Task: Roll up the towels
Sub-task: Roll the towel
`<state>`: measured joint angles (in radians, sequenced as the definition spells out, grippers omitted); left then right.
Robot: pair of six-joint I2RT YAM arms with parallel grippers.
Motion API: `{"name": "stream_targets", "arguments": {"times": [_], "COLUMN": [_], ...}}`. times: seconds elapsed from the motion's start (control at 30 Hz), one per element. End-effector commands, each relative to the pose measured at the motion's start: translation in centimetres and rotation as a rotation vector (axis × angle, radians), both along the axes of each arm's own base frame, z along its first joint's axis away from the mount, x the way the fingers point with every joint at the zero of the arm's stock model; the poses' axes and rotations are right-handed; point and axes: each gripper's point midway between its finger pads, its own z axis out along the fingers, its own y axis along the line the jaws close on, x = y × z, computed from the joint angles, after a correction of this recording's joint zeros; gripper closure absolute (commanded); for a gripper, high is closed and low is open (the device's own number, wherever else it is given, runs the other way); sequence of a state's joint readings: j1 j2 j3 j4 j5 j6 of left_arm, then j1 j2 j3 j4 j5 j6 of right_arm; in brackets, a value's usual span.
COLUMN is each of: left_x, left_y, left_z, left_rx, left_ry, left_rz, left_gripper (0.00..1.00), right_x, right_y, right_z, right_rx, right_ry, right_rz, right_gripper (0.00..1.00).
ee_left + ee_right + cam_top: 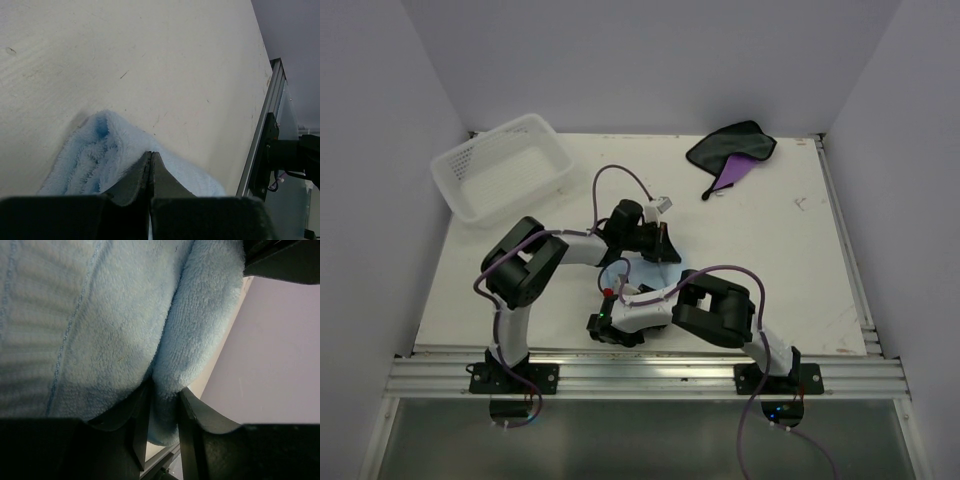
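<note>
From above, the purple towel (732,150) lies crumpled at the far edge of the table (770,260), dark face mostly up and well apart from both arms. The white basket (500,165) sits at the far left corner with nothing visible in it. The left gripper (660,243) and right gripper (603,322) are bent in toward each other near the middle of the near half. What they are working on is partly hidden beneath them.

The left wrist view shows the light blue towel (95,160) lying on the table close to the near rail. It is bunched around the left gripper's tips. The jaws are pressed together with no gap, apparently pinching a fold of it.

In the right wrist view the same towel fills the frame. A thick doubled fold is clamped between the right gripper's jaws, so it grips the cloth.

Judging by this, the blue towel is only being gathered, with no finished roll visible. The purple one looks untouched, so most of the task is left.
</note>
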<state>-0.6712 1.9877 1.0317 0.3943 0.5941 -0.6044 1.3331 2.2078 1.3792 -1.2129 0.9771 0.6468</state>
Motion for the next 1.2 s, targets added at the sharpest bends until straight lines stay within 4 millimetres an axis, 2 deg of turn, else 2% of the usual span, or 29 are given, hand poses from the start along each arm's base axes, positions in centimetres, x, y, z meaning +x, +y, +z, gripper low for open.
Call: {"name": "stream_targets", "arguments": {"times": [0.0,0.37,0.8,1.0,1.13,1.17], "left_x": [1.4,1.8,2.0,2.0,2.0,2.0], "left_y": [-0.3,-0.3,0.2,0.2,0.2,0.2], "left_z": [-0.7,-1.7,-1.8,-1.4,-1.3,-1.3], "left_rx": [0.017,0.039,0.069,0.068,0.07,0.07], "left_ry": [-0.042,-0.026,-0.035,-0.04,-0.043,-0.046], "left_rz": [0.006,0.012,0.029,0.029,0.029,0.028], "left_gripper": [1.0,1.0,1.0,1.0,1.0,1.0], "right_x": [-0.1,-0.4,-1.7,-2.4,-2.5,-2.5], "right_y": [1.2,0.4,-0.9,-0.9,-0.2,0.5], "right_z": [0.6,2.1,3.2,3.7,4.5,4.8], "right_rx": [0.053,0.041,0.098,0.315,0.466,0.532], "right_ry": [-0.033,-0.068,-0.092,-0.093,-0.096,-0.097], "right_rz": [0.017,0.012,-0.016,-0.062,-0.076,-0.076], "right_gripper": [0.68,0.46,0.43,0.41,0.39,0.37]}}
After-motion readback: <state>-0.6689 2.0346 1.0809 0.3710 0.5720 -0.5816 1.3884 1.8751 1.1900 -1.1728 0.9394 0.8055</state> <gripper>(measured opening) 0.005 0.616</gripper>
